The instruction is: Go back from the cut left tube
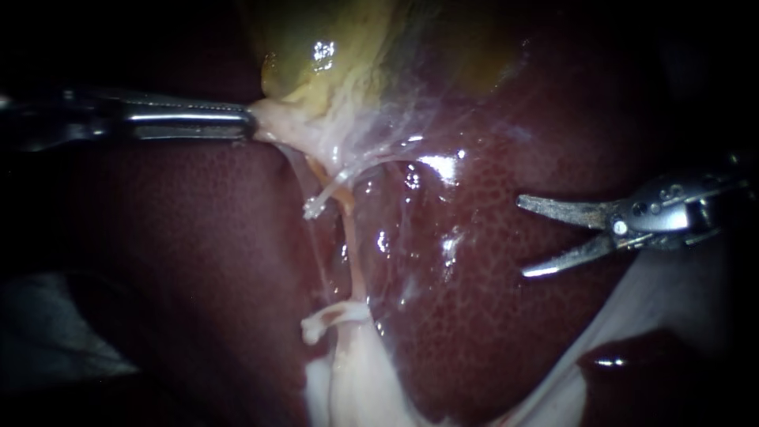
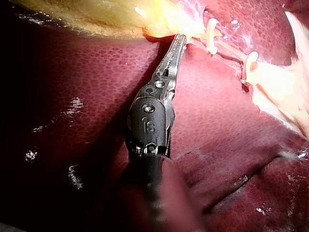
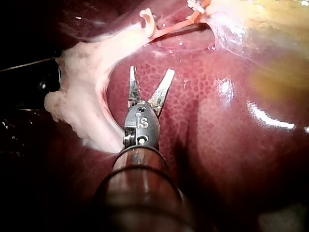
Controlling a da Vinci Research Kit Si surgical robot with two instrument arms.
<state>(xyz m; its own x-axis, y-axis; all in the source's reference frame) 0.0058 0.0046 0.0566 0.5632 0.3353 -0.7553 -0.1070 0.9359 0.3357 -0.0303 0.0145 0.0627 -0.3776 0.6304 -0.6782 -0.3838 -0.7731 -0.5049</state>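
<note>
Liver (image 1: 490,316) forms the background. My left instrument (image 1: 247,122) has its jaws clamped on pale tissue (image 1: 278,119) at the gallbladder (image 1: 316,47) edge; my right instrument (image 1: 522,237), jaws agape, lies well apart from the cut left tube (image 1: 315,207).

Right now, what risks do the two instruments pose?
The right instrument, jaws open, hovers over the dark red mottled liver; a dip could score it. The left instrument, shut on pale tissue at the yellow-green gallbladder, stretches a thin orange tube; more pull might tear it.
</note>
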